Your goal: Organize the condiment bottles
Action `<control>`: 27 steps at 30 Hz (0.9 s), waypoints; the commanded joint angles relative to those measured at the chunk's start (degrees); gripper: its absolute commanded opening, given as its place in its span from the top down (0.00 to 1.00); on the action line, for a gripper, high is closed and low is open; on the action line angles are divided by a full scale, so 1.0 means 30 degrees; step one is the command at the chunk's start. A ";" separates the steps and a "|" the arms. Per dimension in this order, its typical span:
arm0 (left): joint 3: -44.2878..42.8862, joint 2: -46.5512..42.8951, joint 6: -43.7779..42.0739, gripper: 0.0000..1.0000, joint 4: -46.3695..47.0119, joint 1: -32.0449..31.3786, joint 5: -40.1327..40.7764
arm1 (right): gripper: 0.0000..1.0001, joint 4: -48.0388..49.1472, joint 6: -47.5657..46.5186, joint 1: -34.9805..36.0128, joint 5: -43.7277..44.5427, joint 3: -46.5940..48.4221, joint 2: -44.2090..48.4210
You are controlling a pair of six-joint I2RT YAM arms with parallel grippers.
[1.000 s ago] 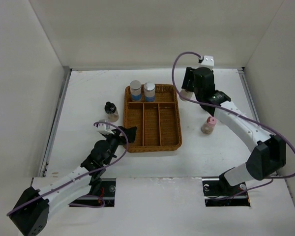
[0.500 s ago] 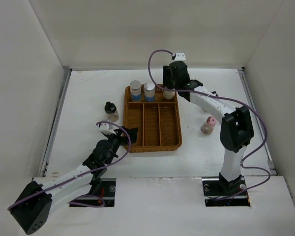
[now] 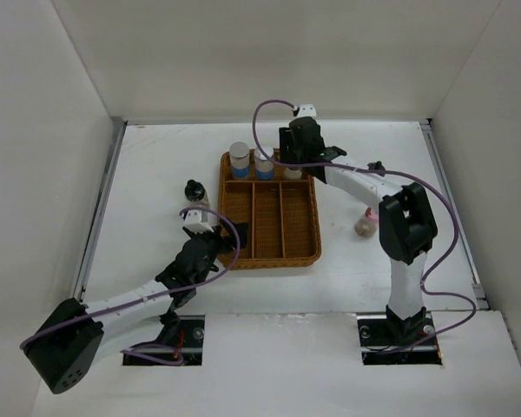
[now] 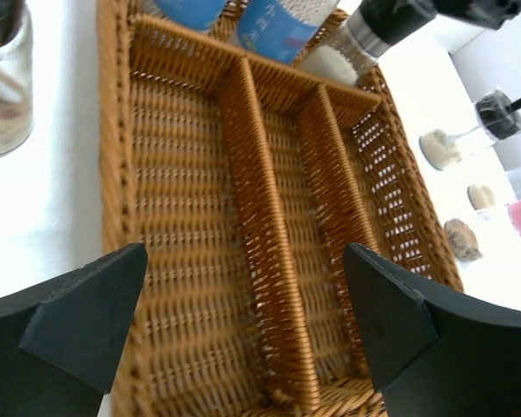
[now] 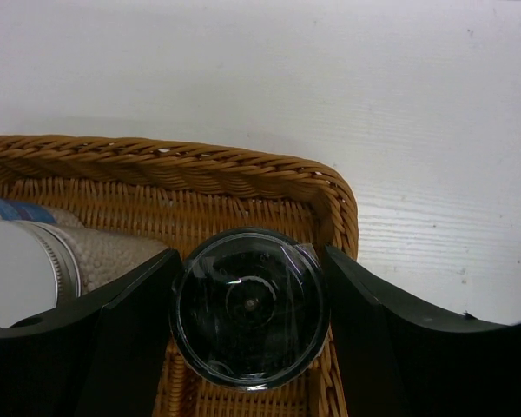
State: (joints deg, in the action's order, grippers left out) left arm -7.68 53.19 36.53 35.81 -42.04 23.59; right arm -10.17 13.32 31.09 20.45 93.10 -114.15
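The right claw [image 3: 296, 163] is clamping a dark-lidded jar [image 5: 248, 306] at the wicker tray's [image 5: 243, 169] far-right corner beside two blue-labelled shakers [image 3: 240, 162], and should be lowering it upright before releasing, while the left claw [image 4: 243, 291] is gaping wide.

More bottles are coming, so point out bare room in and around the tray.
Free: the three long compartments of the brown wicker tray, all bare; also the white table between tray and pink-capped jar. Crowded: the tray's far cross compartment, with two silver-capped blue-label bottles and the right gripper shut on a dark-lidded jar.
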 commanded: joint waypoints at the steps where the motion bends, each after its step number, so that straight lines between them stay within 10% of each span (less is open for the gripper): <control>1: -0.1159 0.0083 0.0215 0.00 -0.0246 -0.0500 0.1068 | 0.27 0.2453 0.0188 0.0168 -0.0078 0.0110 0.0665; 18: -0.4495 -0.1588 -0.3213 0.00 -0.2877 -0.3698 0.4820 | 0.13 0.5730 0.1036 -0.0095 -0.0691 -0.8816 0.9682; 20: -0.5346 -0.1528 -0.3476 0.21 -0.4373 -0.3287 0.4559 | 0.16 0.6755 0.1533 -0.0212 -0.0751 -1.0838 1.1264; 22: -0.6252 -0.1733 -0.3622 0.77 -0.5865 -0.2994 0.4614 | 0.20 0.7723 0.2061 -0.0213 -0.0868 -1.2655 1.2642; 27: -0.8220 -0.0857 -0.3856 0.95 -0.9386 -0.0946 0.5552 | 0.65 0.8636 0.3673 0.0457 -0.1540 -1.5356 1.4142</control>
State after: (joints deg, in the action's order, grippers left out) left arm -28.64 49.65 26.48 14.87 -47.64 37.50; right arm 10.13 20.45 30.94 18.13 49.19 -72.79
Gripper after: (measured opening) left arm 0.053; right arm 0.385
